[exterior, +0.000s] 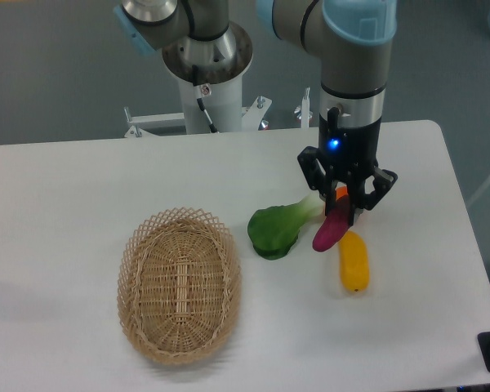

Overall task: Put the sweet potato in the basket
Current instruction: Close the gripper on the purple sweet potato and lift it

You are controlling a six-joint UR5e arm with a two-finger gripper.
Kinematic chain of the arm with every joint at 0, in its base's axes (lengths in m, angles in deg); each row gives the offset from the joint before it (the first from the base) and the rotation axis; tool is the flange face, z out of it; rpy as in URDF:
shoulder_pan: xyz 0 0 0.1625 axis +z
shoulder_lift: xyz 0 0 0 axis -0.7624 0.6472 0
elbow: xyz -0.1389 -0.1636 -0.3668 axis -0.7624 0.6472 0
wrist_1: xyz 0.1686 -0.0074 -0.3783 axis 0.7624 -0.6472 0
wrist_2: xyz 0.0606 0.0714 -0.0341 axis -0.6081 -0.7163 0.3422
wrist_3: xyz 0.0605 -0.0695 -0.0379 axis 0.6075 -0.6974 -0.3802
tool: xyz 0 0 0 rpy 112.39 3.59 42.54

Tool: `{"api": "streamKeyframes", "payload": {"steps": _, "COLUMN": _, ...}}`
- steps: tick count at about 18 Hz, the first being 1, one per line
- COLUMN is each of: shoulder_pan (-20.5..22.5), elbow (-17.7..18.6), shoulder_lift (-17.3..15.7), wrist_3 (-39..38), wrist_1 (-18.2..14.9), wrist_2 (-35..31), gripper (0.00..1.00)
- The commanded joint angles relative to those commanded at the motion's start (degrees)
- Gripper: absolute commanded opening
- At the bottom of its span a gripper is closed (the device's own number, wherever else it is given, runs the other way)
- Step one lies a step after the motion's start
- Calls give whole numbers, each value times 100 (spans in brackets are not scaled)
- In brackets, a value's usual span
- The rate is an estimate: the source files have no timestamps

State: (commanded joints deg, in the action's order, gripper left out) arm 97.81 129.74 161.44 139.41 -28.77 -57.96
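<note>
the black two-finger gripper [344, 211] is clenched on the small magenta sweet potato [330, 232], well right of the oval wicker basket [179, 282]

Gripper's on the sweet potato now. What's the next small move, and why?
Probably a carry left towards the basket. The gripper appears closed on the sweet potato, which hangs tilted high above the yellow vegetable and green vegetable; the basket is across the table.

Woven wicker basket [180, 283], rough open lattice, smooth glossy plastic-looking sweet potato [331, 232], glossy yellow vegetable [354, 260] at its 5 o'clock, matt white table [65, 204].
</note>
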Motion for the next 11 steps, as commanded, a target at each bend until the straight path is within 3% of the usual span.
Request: {"api": "streamKeyframes", "payload": {"steps": 11, "shoulder_pan": -17, "elbow": 70, "shoulder_lift": 0, "wrist_3": -202, "wrist_1": -9, "wrist_2": 0, "gripper": 30}}
